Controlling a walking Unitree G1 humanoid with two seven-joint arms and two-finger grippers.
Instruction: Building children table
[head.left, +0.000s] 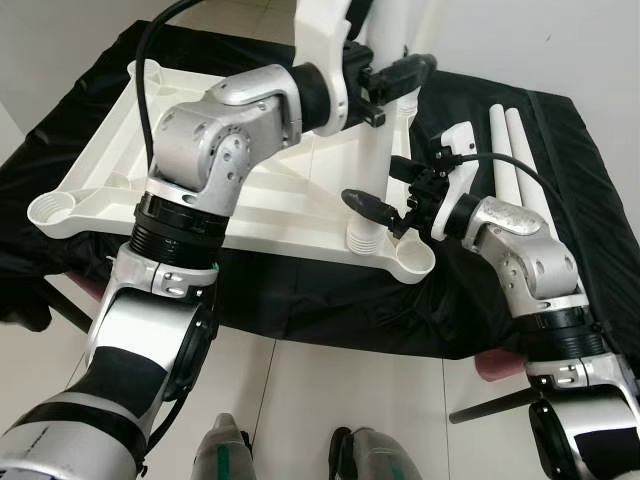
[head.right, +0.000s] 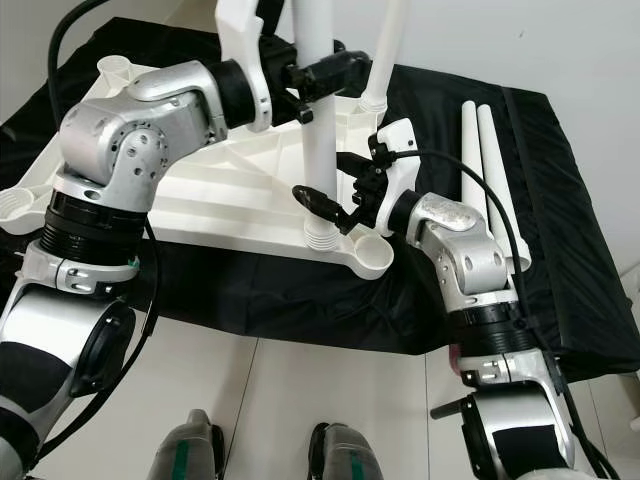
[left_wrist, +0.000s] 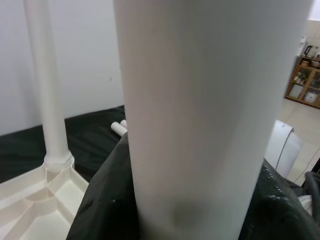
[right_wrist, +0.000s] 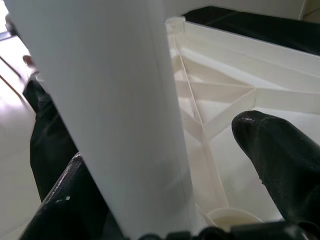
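White table top (head.left: 250, 190) lying upside down on a black cloth (head.left: 300, 300), one white leg (head.right: 318, 120) standing up near its front corner, left gripper (head.right: 330, 75) squeezing that leg high up, right gripper (head.right: 335, 208) open around its bottom, corner cup (head.right: 372, 255) empty, two spare legs (head.right: 480, 170) lying on the cloth beside it

The tabletop (head.left: 250, 190) lies upside down on a cloth (head.left: 300, 300) that covers a low surface. One leg stands upright in it at its back right corner, and the left gripper holds another upright near the front right corner. To the right of the tabletop, two more legs (head.left: 515, 160) lie side by side on the cloth.
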